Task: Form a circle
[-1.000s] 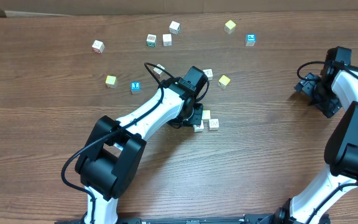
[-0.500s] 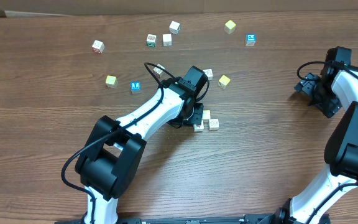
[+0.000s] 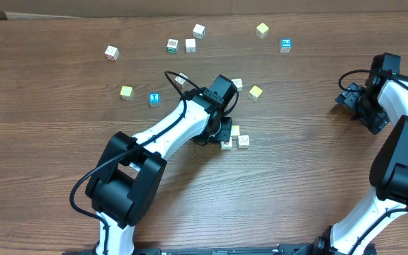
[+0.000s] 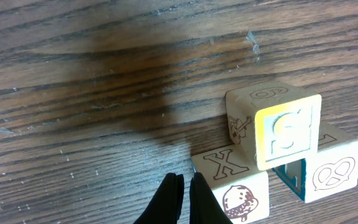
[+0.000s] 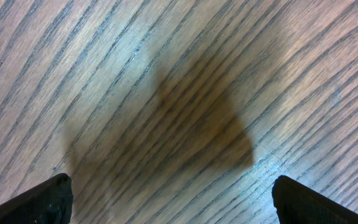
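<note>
The circle [image 3: 235, 137] is a tight cluster of small toy cubes at the table's middle. In the left wrist view it shows a yellow-faced S cube [image 4: 284, 127], a white X cube [image 4: 232, 186] with a muffin picture, and a pretzel cube [image 4: 332, 170] with a cyan side. My left gripper [image 4: 186, 182] is shut on nothing, its tips just left of the X cube, touching or nearly touching it. In the overhead view the left gripper [image 3: 222, 132] sits against the cluster's left side. My right gripper [image 5: 171, 182] stands wide open over bare wood at the far right, where the overhead view shows the right gripper [image 3: 346, 98].
Loose cubes lie scattered across the far half: white [image 3: 112, 52], yellow [image 3: 126, 91], blue [image 3: 154, 98], a pair [image 3: 181, 46], white [image 3: 199, 30], yellow [image 3: 262, 30], blue [image 3: 285, 44], yellow [image 3: 256, 92] and white [image 3: 237, 83] close behind the left wrist.
</note>
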Controlling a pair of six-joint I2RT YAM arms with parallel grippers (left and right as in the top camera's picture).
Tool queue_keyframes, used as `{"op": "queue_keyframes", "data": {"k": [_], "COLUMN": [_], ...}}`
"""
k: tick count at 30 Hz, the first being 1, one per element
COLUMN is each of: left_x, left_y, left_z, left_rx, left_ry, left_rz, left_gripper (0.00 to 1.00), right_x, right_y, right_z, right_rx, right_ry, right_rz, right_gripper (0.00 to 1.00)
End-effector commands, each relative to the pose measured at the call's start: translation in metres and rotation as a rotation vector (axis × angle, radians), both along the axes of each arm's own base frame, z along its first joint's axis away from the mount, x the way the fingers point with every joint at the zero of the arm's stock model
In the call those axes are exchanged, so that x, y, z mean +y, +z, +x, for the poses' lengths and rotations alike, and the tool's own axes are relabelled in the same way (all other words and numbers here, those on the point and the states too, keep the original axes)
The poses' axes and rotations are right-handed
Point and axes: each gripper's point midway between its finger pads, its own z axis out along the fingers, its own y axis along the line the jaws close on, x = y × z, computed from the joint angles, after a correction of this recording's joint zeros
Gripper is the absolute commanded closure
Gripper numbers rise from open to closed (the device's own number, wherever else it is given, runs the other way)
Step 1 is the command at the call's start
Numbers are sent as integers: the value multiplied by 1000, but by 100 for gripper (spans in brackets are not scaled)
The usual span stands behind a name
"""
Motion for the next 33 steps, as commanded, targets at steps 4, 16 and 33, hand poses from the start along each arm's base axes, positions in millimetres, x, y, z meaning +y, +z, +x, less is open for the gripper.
{"op": "queue_keyframes", "data": {"k": [4,16,33], "left_x": [3,16,11], "left_y": [-8,16,90], "left_z": [-7,-2,13], "left_rx": [29,-16,-176], "left_ry": [3,97,210], "left_rz": [28,59,-49], "left_gripper": [96,96,88], "right_x": [0,0,0], "right_y": [10,10,10], "right_z": [2,2,2], "right_rx": [-25,-25,-25], "right_ry": [-2,-2,-2], "right_rz": [-11,-11,-11], "right_gripper": [0,0,0]}}
